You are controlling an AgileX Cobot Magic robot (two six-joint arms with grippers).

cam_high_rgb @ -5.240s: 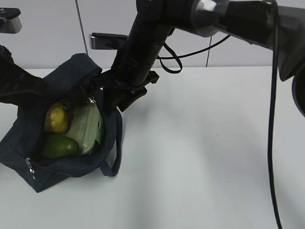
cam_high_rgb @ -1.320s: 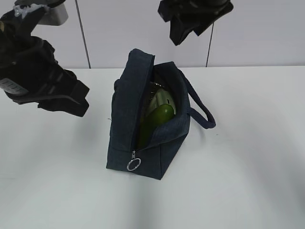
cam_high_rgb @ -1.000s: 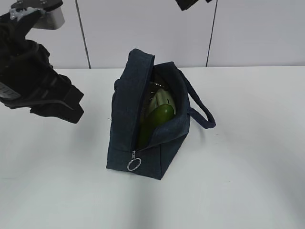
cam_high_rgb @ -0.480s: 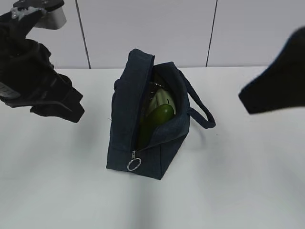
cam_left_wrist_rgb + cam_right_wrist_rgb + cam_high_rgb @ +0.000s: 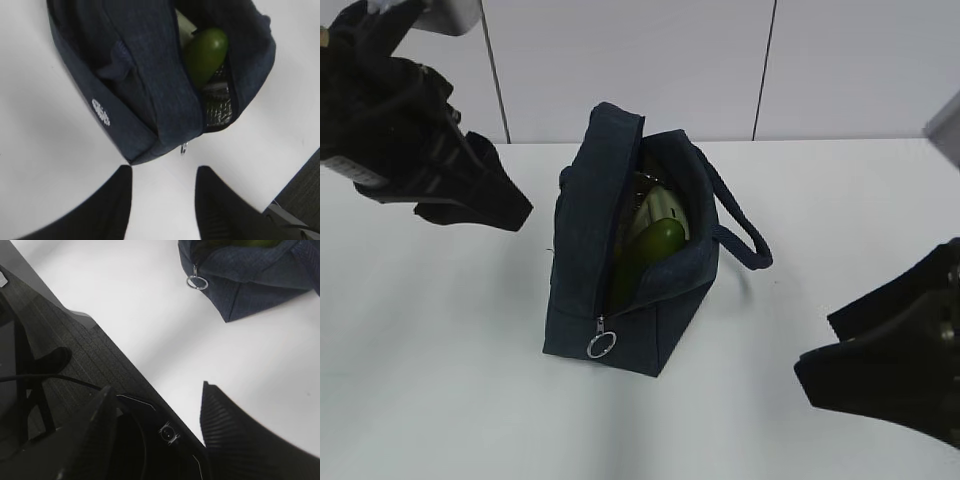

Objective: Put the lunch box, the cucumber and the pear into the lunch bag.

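Observation:
The navy lunch bag (image 5: 585, 250) stands upright in the middle of the white table with its zipper open. Inside it, the dark green cucumber (image 5: 657, 243) leans against the pale sage-green lunch box (image 5: 656, 208). The pear is hidden. The silver ring pull (image 5: 601, 345) hangs at the bag's front corner. My left gripper (image 5: 480, 213) hovers open and empty to the left of the bag. Its wrist view shows the bag (image 5: 145, 85), the cucumber (image 5: 205, 52) and the left gripper (image 5: 162, 172). My right gripper (image 5: 815, 345) is open and empty at the lower right, apart from the bag (image 5: 250, 280).
The bag's loop handle (image 5: 745, 235) hangs out to its right. The right wrist view shows the table's near edge (image 5: 125, 360) with dark floor and cables beyond, and the ring pull (image 5: 197, 282).
My right gripper has moved from the bag to the lower right of the table. My left gripper shifted a little right towards the bag. The bag and its contents have moved from the left to the middle.

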